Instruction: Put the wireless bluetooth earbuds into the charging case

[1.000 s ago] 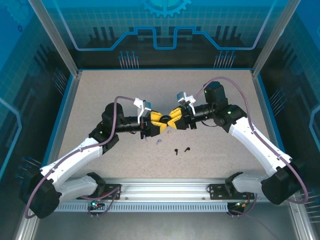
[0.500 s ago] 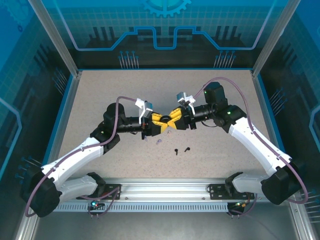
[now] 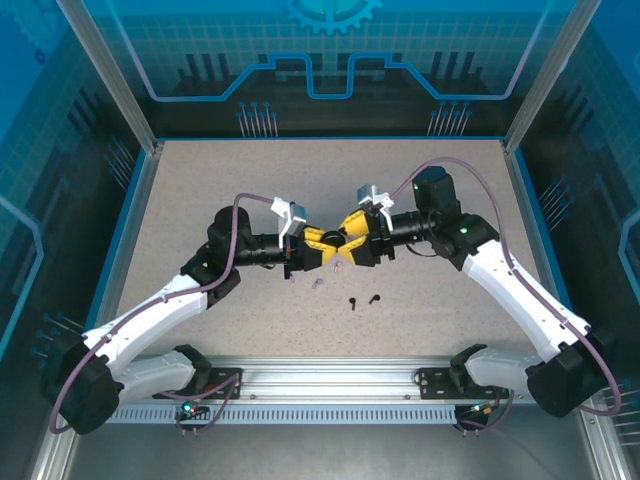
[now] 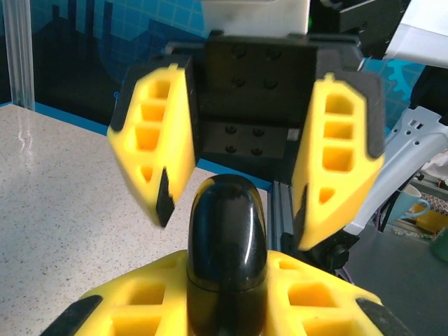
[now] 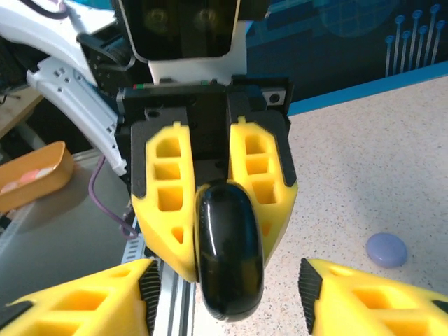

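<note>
A glossy black charging case (image 4: 226, 245) is held off the table at mid-table, its lid closed. My left gripper (image 3: 324, 244) is shut on it, and its yellow fingers (image 4: 315, 297) clamp the case's lower half. My right gripper (image 3: 346, 243) faces it nose to nose and is open; its fingers (image 5: 84, 304) stand apart on either side of the case (image 5: 228, 259) without touching it. On the table just in front lie two black earbuds (image 3: 353, 301), (image 3: 375, 297), a lilac earbud (image 3: 317, 284) and a pale pink one (image 3: 338, 267).
A lilac round disc (image 5: 386, 250) lies on the speckled table (image 3: 440, 190) beside the grippers. A blue raised rim (image 3: 135, 220) borders the table, and an aluminium rail (image 3: 330, 385) runs along the near edge between the arm bases.
The left gripper has closed on the black case. The right gripper, shut on it a moment ago, has opened and let go. The right forearm has shifted slightly.
</note>
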